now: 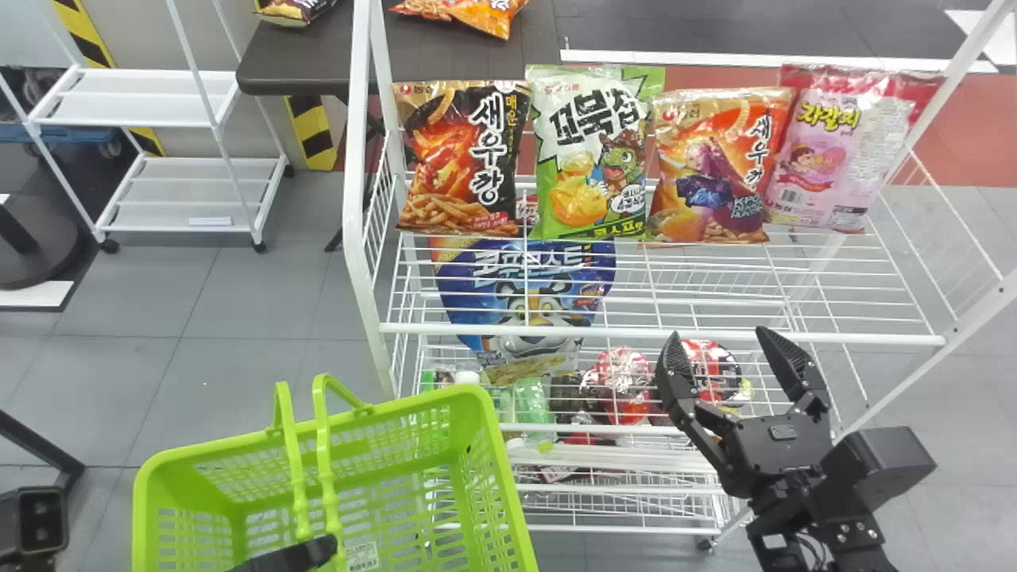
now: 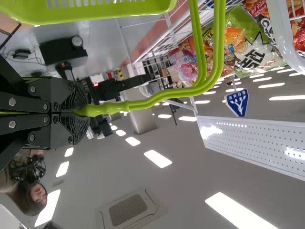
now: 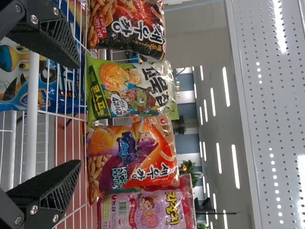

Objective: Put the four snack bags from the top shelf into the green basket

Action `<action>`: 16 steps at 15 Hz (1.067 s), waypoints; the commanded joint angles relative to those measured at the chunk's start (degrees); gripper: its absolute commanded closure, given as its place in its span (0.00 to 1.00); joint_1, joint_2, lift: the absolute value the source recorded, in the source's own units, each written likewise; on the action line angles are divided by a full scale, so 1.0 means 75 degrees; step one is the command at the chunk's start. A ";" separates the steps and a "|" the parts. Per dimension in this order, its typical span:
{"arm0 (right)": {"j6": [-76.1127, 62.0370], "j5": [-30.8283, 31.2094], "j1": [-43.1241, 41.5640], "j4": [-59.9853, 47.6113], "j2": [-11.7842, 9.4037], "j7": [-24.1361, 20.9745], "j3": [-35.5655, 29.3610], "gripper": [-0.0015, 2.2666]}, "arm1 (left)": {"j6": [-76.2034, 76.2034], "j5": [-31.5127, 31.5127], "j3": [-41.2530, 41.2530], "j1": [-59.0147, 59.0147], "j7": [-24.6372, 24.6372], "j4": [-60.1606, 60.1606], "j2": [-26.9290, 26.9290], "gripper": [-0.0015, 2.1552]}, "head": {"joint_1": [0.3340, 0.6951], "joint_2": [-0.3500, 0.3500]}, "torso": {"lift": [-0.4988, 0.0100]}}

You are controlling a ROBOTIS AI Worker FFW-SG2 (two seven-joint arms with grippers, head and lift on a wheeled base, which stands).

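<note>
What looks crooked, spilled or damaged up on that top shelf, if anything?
Nothing stands out. The black bag, green bag, orange bag and pink bag stand in a row, with no tear or spill visible; the orange bag just slightly overlaps the pink bag.

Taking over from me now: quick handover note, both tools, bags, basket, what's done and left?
Left tool: shut on the handles of the green basket.
Right tool: open and empty, in front of the rack.
Bags: upright in a row on the top shelf, robot's left to right: black, green, orange, pink.
Done: no bag in the basket yet.
Left: all four.
</note>
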 commanded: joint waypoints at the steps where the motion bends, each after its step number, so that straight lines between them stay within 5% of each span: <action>1: -0.0034 0.0000 0.0000 0.0029 0.0007 0.0000 0.0021 0.05 | -0.0016 -0.0012 -0.0016 -0.0014 -0.0088 0.0014 0.0000 1.00 | 1.00 0.47 | 0.98; 16: 0.0903 0.0070 -0.1383 0.0509 0.0007 -0.0023 0.0689 0.05 | 0.0101 -0.0035 -0.0122 -0.0166 -0.0088 0.0061 0.0141 1.00 | 1.00 0.55 | 0.98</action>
